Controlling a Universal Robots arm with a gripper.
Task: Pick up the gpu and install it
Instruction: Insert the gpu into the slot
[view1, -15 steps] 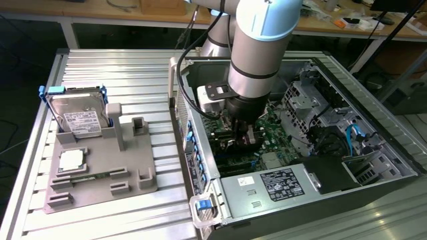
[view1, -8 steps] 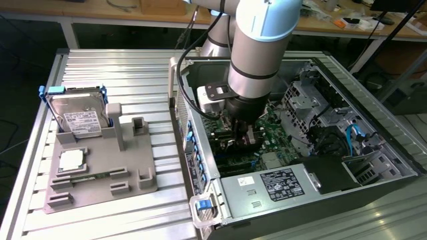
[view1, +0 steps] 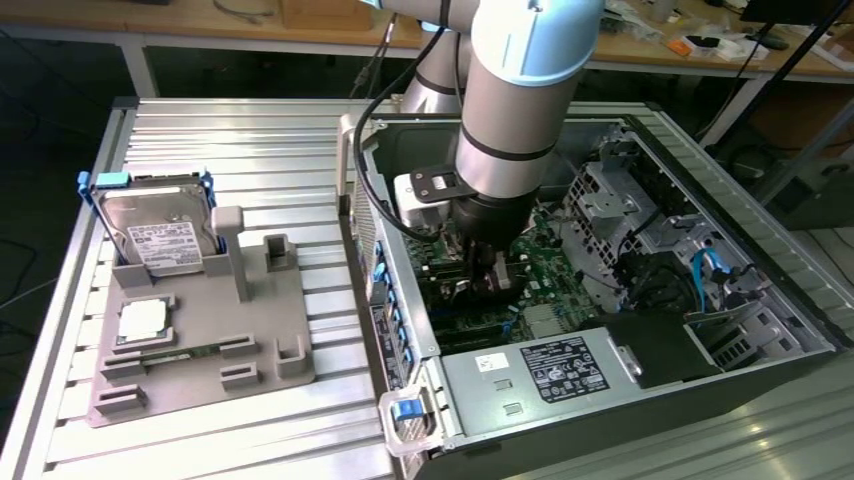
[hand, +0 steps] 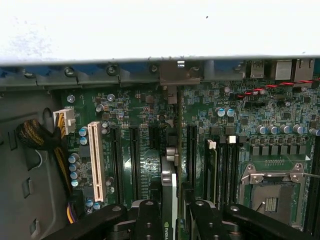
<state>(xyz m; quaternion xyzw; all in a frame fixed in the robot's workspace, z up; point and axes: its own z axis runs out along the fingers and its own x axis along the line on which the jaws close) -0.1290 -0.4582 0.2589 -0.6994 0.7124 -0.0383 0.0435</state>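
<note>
My gripper (view1: 489, 258) is down inside the open computer case (view1: 747, 240), just above the green motherboard (view1: 541, 255). It is shut on the gpu (hand: 170, 176), a thin dark card seen edge-on between the two black fingers (hand: 148, 216). The card stands on edge in line with the black expansion slots (hand: 134, 155). Its silver bracket end (hand: 179, 75) is at the case's rear wall. I cannot tell whether the card's lower edge is seated in a slot. In the exterior view the gpu (view1: 483, 282) is a dark sliver under the wrist.
A white slot (hand: 95, 160), memory slots (hand: 220, 170) and an open CPU socket (hand: 272, 192) flank the card. The power supply (view1: 561, 365) fills the case's near end. Outside, a grey fixture (view1: 200, 350) holds a hard drive (view1: 158, 235) and a CPU chip (view1: 143, 320).
</note>
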